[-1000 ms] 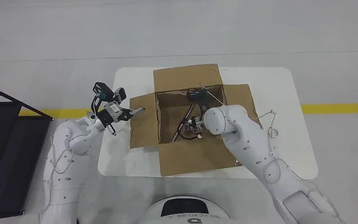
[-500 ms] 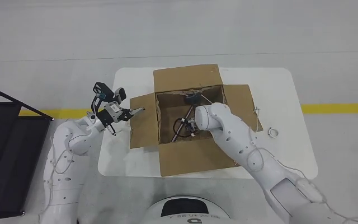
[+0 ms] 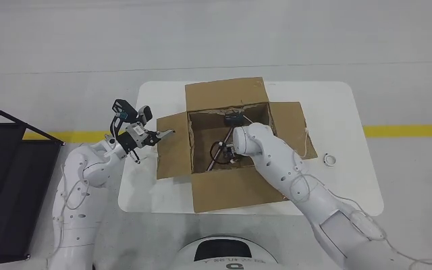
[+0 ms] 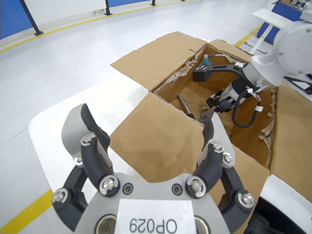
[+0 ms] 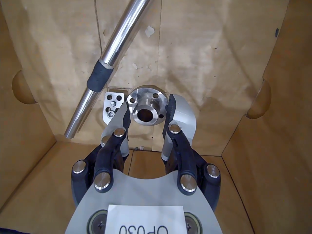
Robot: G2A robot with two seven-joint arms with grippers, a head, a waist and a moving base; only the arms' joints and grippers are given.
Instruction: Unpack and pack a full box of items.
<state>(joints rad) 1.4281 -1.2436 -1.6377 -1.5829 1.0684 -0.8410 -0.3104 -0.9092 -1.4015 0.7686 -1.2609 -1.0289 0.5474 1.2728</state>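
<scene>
An open cardboard box (image 3: 226, 94) stands mid-table. On its floor lie a round metal flange (image 5: 146, 109), a small holed plate (image 5: 112, 107) and a steel rod (image 5: 117, 42) with a black band. My right gripper (image 5: 147, 114) is down inside the box (image 5: 280, 98), its pads closing in on either side of the flange. In the top view it sits by the rod (image 3: 217, 154), at the box's left half (image 3: 229, 154). My left gripper (image 4: 148, 115) hovers open and empty over the left flap (image 4: 158, 137), outside the box (image 3: 158, 136).
A small metal ring (image 3: 329, 159) lies on the white table (image 3: 337, 196) right of the box. All flaps are folded outward, with torn paper edges. A black frame (image 3: 20, 175) stands off the table to the left.
The right arm has swung deeper into the box toward its left side, and its gripper now sits around the flange. The left arm has kept still.
</scene>
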